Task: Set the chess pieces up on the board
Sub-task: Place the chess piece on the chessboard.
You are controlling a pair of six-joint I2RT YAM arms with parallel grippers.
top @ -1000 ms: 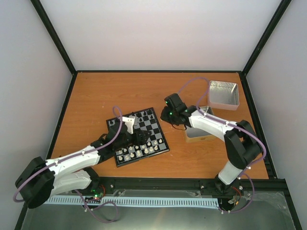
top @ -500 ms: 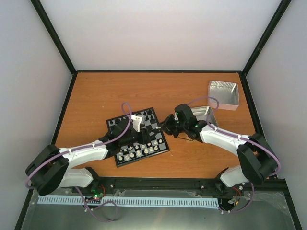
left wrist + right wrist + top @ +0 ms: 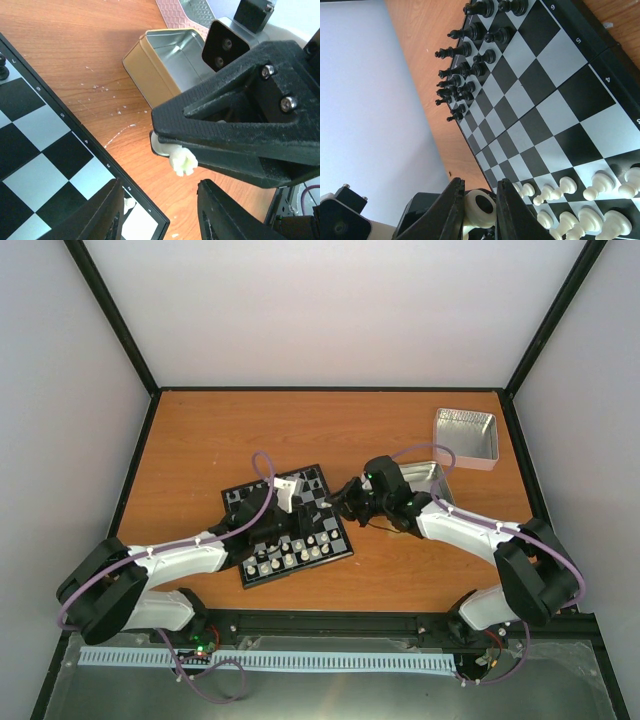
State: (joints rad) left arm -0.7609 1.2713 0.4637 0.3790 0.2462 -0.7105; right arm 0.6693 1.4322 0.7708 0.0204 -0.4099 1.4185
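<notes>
While right tool (image 3: 480, 202) pinches one white piece (image 3: 181, 161) just off the board's (image 3: 312, 502) right edge, mid-frame in top view, left tool (image 3: 160, 192) sits beside it w/ jaws partly apart, empty. Other white pieces (image 3: 290, 558) line the board's lower rows; black ones (image 3: 238, 498) its upper rows.

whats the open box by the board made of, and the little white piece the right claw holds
Open box: looks like thin sheet metal, a tin; shiny silvery inside with reflections, gold-toned outside. White piece: probably moulded plastic, cream, slightly glossy.
</notes>
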